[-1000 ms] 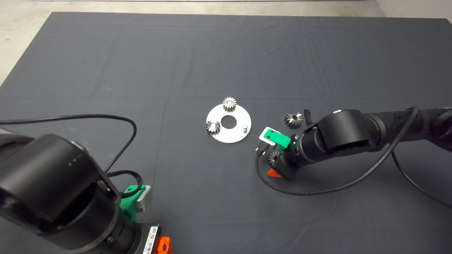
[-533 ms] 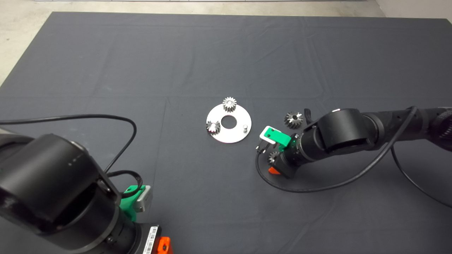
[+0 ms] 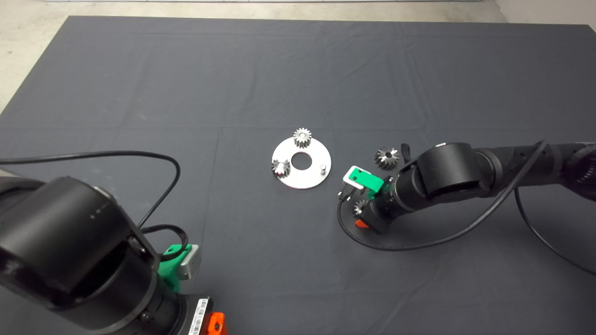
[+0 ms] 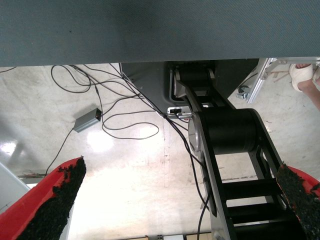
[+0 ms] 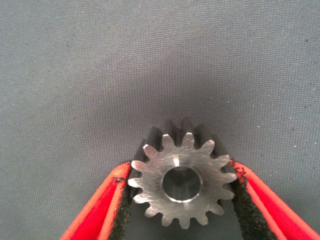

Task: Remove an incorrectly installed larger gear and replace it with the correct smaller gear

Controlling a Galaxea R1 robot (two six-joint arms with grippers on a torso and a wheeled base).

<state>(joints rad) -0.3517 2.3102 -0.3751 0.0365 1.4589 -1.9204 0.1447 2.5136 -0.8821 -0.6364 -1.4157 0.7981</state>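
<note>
The larger gear (image 3: 386, 157) lies on the mat (image 3: 298, 70) right of the silver disc (image 3: 307, 179) and just far of the right arm's wrist, apart from both — it is dark steel with slanted teeth, tipped a little so its bore faces up and toward the near side. The mat itself is dark grey and creased, and covers nearly all of the table.

The left arm (image 3: 70, 260) fills the near left corner, parked; a white barcode label (image 3: 200, 317) shows on it, its print too fine to read. Its left gripper (image 4: 175, 210) hangs out past the mat edge with the fingers spread wide and nothing between them, over a pale floor with loose cables, a small grey box and a person's shoe at the far corner.

The right arm (image 3: 447, 174) reaches in from the right, and the right gripper (image 5: 180, 200) sits low over the mat, near and right of the disc. Its two pads press on opposite sides of the smaller gear (image 5: 181, 184) — a bright spur gear with straight teeth, bore axis running toward the wrist camera, the flat face square to it.

The disc is a flat ring with a centre hole. Two small silver gears stand on it, one at the far edge (image 3: 302, 137) and one at the left edge (image 3: 281, 167), and a bare peg (image 3: 322, 167) stands at its right.
</note>
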